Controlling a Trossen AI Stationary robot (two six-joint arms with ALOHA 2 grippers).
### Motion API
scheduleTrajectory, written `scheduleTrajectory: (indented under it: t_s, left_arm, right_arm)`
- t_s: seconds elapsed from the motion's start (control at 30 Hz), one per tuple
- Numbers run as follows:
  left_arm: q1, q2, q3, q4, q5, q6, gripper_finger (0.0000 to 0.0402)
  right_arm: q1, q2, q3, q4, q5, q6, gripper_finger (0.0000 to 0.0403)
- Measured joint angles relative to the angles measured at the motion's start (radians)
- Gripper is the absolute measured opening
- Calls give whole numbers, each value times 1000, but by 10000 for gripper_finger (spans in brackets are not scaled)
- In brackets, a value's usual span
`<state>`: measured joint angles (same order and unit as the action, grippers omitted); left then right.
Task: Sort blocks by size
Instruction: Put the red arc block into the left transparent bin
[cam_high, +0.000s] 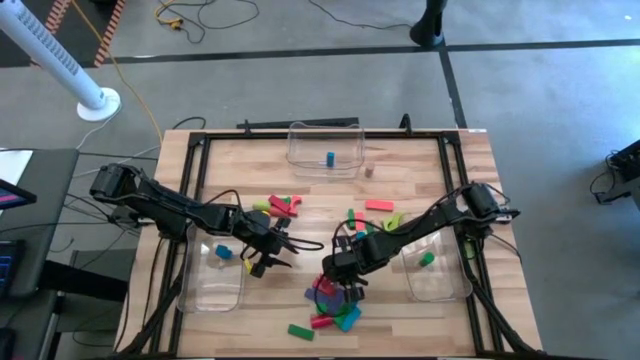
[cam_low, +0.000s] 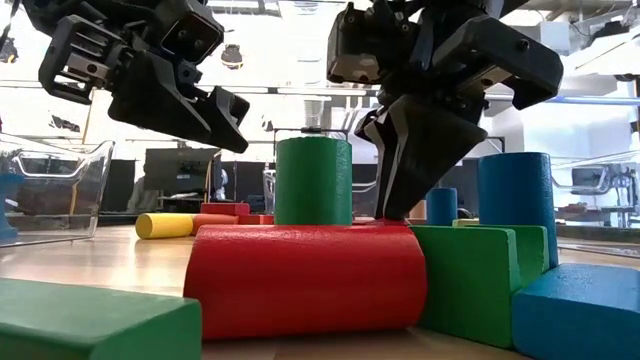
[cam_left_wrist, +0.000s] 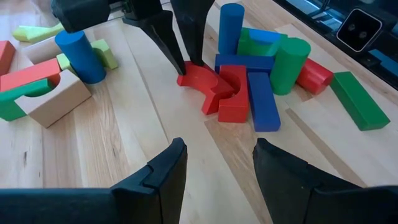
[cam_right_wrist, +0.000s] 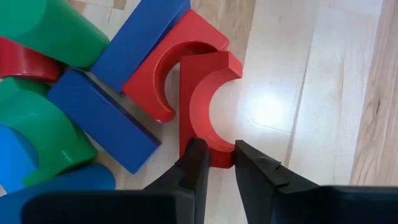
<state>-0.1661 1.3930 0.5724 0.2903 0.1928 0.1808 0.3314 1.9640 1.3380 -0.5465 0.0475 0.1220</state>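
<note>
A pile of blocks (cam_high: 332, 300) lies near the table's front middle: two red arches, blue bars, green cylinders and a red cylinder (cam_low: 305, 280). My right gripper (cam_right_wrist: 217, 168) stands over the pile's far edge, shut on a red arch (cam_right_wrist: 199, 106) that lies flat on the wood against the second red arch (cam_right_wrist: 161, 62). My left gripper (cam_left_wrist: 217, 168) hovers open and holding nothing, above bare table to the left of the pile. More blocks (cam_high: 285, 205) lie scattered at mid-table. My right gripper pinches the end of one leg of the red arch (cam_right_wrist: 219, 157) between its two fingers. The fingers (cam_left_wrist: 186, 43) come from above, slanting steeply down. The arch lies flat on the table, its other leg end against the second red arch.
Three clear bins stand on the table: one at the far middle (cam_high: 325, 150) with a blue block, one at the left (cam_high: 215, 275) with a blue block, one at the right (cam_high: 435, 270) with a green block. A green bar (cam_high: 300, 331) lies near the front edge.
</note>
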Motion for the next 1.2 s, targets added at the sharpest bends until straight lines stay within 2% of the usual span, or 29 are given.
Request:
scheduleTrajectory:
  t_s: [0.43, 0.7, 1.2]
  left_arm:
    - [0, 0, 0, -1, 0, 6, 176]
    - [0, 0, 0, -1, 0, 6, 176]
    - [0, 0, 0, 0, 1, 6, 176]
  right_arm:
    - [-51, -18, -4, -33, -2, -2, 175]
    - [-39, -26, -4, -32, 5, 9, 219]
    - [-34, -26, -4, -29, 8, 15, 230]
